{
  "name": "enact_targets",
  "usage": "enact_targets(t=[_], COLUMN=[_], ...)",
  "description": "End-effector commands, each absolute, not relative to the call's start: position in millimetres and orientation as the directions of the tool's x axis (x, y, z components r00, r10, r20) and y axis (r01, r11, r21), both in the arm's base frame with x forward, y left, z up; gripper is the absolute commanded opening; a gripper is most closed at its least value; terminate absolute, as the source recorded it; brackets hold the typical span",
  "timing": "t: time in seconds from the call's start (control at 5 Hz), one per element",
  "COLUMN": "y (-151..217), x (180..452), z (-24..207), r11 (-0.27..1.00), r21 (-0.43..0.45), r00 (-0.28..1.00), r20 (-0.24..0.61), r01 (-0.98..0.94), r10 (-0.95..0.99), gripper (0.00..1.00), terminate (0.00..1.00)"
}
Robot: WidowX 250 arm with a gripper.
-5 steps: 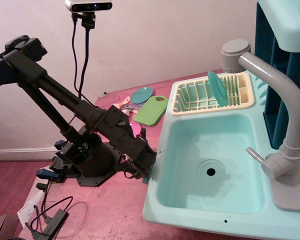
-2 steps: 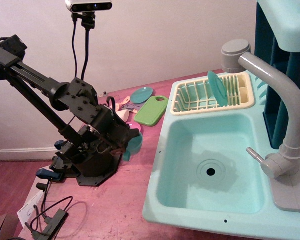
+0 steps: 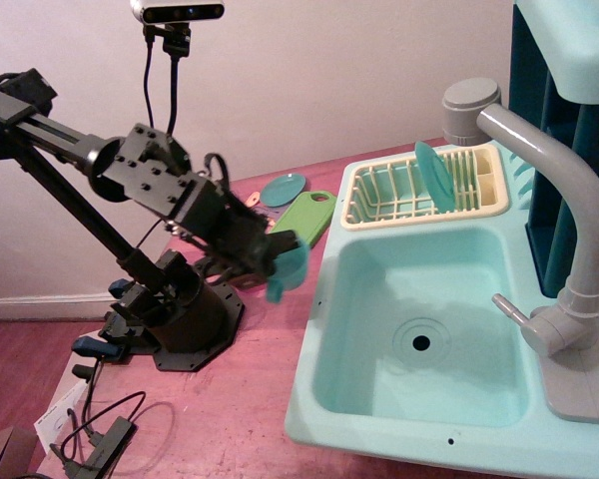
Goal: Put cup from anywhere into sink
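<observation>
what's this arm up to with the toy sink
The robot arm's gripper is shut on a small teal cup and holds it in the air, just left of the mint-green sink. The cup is not yet over the basin, which has nothing in it. A teal plate stands in the cream dish rack behind.

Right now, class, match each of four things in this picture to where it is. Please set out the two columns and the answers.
1. cup
2. upright plate
3. cutting board
4. drain

A. in the dish rack
B. flat on the table
C. held by the end effector, in the air
D. in the sink floor

Pairs: 1-C, 2-A, 3-B, 4-D
</observation>
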State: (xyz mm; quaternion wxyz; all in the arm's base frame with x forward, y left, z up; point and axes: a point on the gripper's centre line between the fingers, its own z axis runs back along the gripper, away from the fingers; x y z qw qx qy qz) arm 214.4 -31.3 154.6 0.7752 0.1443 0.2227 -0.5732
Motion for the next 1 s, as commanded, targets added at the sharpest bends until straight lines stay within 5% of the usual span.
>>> enact_targets(t=[0.0, 0.2, 0.6, 0.8], y=[-34.8, -46.4, -69.4, -67.9], x=[277.2, 304.8, 301.1, 291.9], z=[176.1, 166.2, 124.2, 110.7], r11=[0.215, 0.173, 0.131, 0.137], r21=[0.075, 0.068, -0.061, -0.107], r00=[0.224, 0.185, 0.091, 0.080], r20=[-0.487, -0.466, -0.441, -0.425], r01=[0.974, 0.983, 0.990, 0.985], r10=[-0.844, -0.865, -0.893, -0.902], gripper=[0.00, 0.00, 0.00, 0.00], terminate=[0.00, 0.00, 0.00, 1.00])
